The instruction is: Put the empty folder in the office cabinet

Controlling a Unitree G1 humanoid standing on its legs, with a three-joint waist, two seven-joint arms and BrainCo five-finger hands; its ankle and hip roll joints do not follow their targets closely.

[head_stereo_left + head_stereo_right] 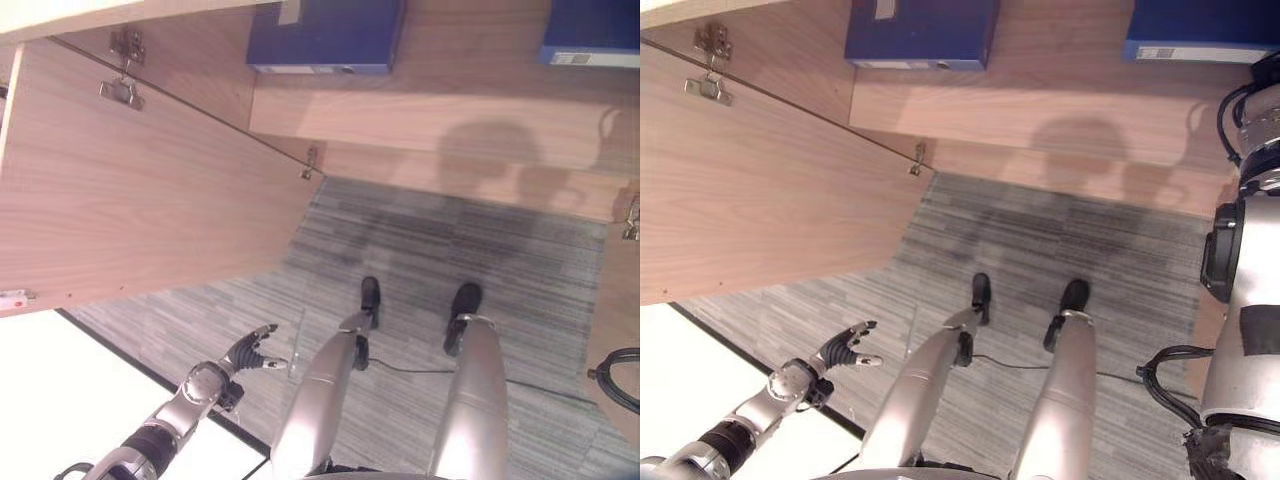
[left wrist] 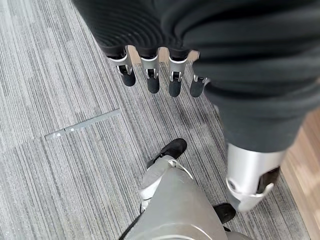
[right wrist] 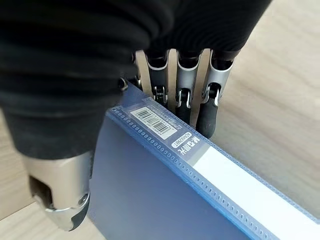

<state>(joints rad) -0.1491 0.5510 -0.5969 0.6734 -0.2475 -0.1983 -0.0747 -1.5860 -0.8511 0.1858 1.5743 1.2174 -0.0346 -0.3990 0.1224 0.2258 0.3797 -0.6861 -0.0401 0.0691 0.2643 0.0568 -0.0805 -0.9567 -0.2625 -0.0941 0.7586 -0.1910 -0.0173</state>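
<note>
Right hand (image 3: 75, 125) is open next to the blue folder (image 3: 165, 190) on cabinet shelf (image 3: 280, 100).

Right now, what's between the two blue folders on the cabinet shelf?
Nothing: in the left eye view, bare wood shelf separates the blue folder on the left from the blue folder on the right, which the open right hand is next to.

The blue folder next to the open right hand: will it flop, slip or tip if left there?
The blue folder probably stays stiff: its edge runs straight beyond the right hand. Its glossy sleeve looks slippery against the fingers. Lying flat on its broad side, it shouldn't tip on the wooden shelf.
</note>
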